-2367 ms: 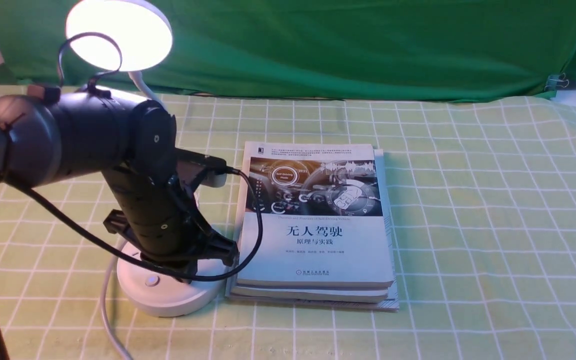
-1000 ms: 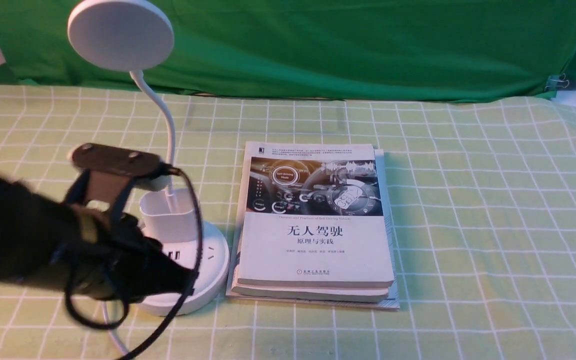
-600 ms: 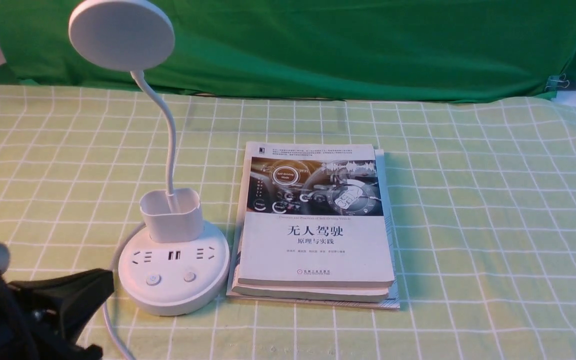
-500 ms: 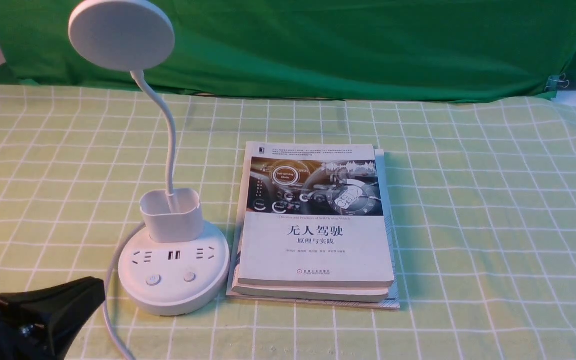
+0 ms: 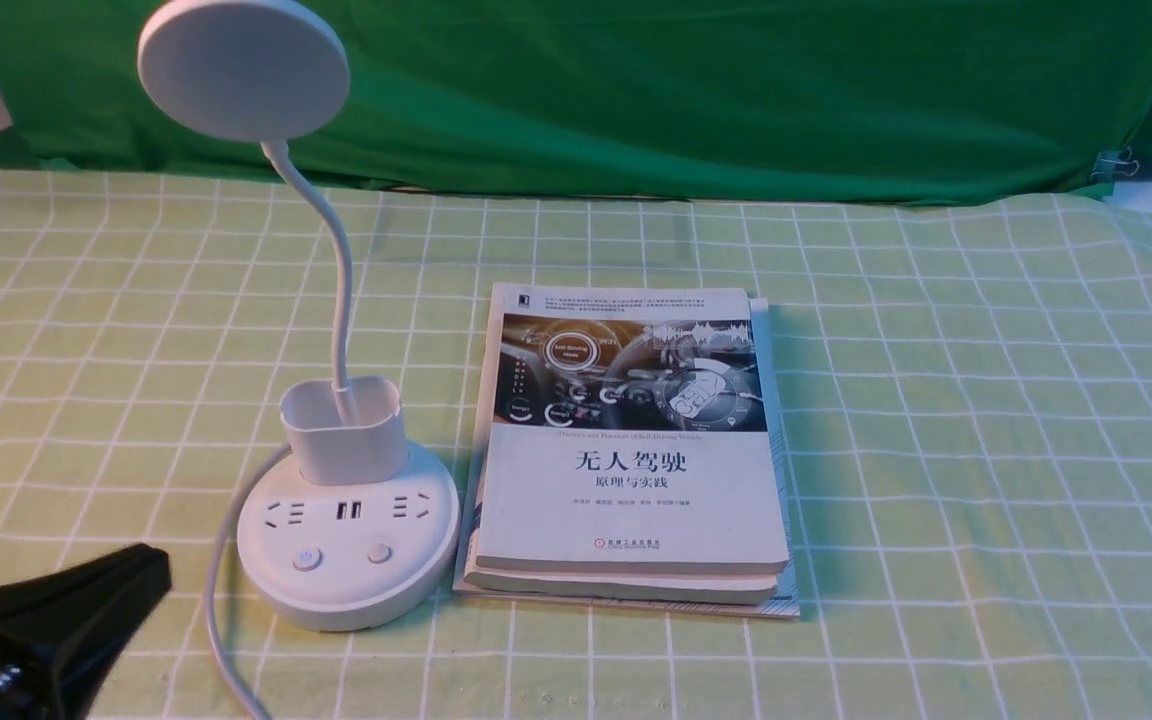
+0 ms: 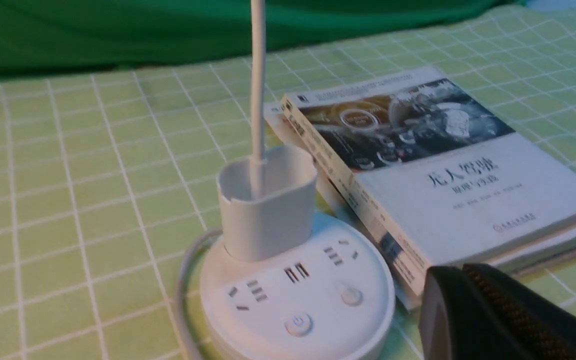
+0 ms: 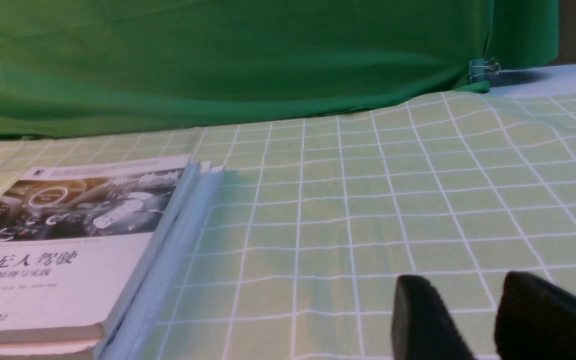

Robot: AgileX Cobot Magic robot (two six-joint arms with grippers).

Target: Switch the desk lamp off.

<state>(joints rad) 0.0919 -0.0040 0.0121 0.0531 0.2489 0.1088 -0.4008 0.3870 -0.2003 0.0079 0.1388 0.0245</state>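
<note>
The desk lamp (image 5: 344, 440) stands on the near left part of the tabletop (image 5: 986, 450). Its round head is up high and is not lit. Its round base sits just left of a stack of books (image 5: 636, 480), very close to their edge. A white cord (image 5: 211, 620) runs from the base to the near edge.

The left tool (image 5: 46, 630) is low in the near left corner, apart from the base. Its two fingers look pressed together, with nothing between them. The right tool (image 7: 468, 300) is open a little and holds nothing.

To the right of the books there is lots of bare checked cloth. A green curtain (image 5: 686, 90) hangs along the far edge.
</note>
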